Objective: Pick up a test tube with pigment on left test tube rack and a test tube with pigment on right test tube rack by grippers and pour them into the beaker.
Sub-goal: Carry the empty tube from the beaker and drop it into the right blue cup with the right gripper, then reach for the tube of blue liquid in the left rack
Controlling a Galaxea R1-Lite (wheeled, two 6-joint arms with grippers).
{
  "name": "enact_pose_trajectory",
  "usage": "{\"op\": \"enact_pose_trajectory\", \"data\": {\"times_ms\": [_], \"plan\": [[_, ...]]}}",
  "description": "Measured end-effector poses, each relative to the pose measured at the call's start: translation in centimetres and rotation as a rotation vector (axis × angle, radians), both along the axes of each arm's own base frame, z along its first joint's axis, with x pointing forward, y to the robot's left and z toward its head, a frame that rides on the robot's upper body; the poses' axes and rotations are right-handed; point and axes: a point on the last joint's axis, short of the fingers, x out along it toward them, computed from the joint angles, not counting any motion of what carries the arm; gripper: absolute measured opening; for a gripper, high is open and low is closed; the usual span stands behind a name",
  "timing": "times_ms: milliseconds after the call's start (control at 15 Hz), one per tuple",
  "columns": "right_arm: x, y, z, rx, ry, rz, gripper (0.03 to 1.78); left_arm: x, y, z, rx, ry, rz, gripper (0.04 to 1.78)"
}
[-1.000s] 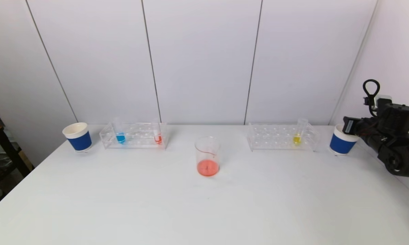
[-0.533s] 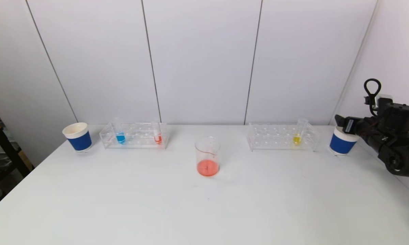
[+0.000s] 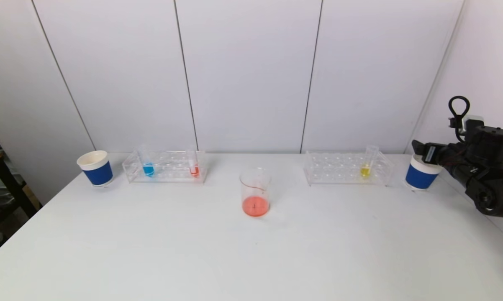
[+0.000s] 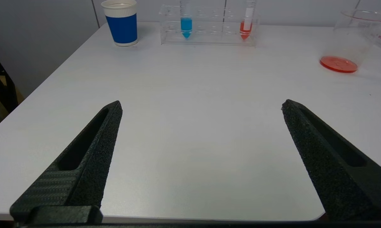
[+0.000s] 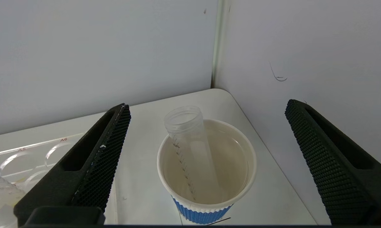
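The right hand (image 5: 206, 164) stands wide and empty over the blue cup (image 5: 206, 177) at the tabletop's far right corner; an emptied test tube (image 5: 190, 148) leans inside. The beaker (image 3: 255, 192), mid-tabletop, holds red pigment. The left hand (image 4: 201, 158), wide and empty near the tabletop's front edge, has yet to take a tube from the left rack (image 3: 165, 166).

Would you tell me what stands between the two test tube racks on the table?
Only the beaker, holding red liquid, a little nearer the robot than the left rack and right rack. The head view shows it; the rest is bare table.
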Motion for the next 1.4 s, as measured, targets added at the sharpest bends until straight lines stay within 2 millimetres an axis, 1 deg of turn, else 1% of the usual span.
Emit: {"op": "enact_pose_trajectory", "data": {"times_ms": [533, 800, 1067, 1267, 1400], "plan": [[-0.1, 0.0, 0.3, -0.002, -0.007, 0.000, 1.77, 0.0, 0.0, 0.0, 0.000, 0.000, 0.000, 1.76], [-0.4, 0.2, 1.3, -0.010, -0.026, 0.003, 1.77, 0.0, 0.0, 0.0, 0.000, 0.000, 0.000, 1.76], [-1.3, 0.7, 3.7, -0.031, -0.063, 0.015, 1.77, 0.0, 0.0, 0.0, 0.000, 0.000, 0.000, 1.76], [-2.5, 1.3, 6.5, -0.040, -0.078, 0.032, 1.77, 0.0, 0.0, 0.0, 0.000, 0.000, 0.000, 1.76], [-3.7, 1.7, 8.5, -0.042, -0.086, 0.052, 1.77, 0.0, 0.0, 0.0, 0.000, 0.000, 0.000, 1.76]]}}
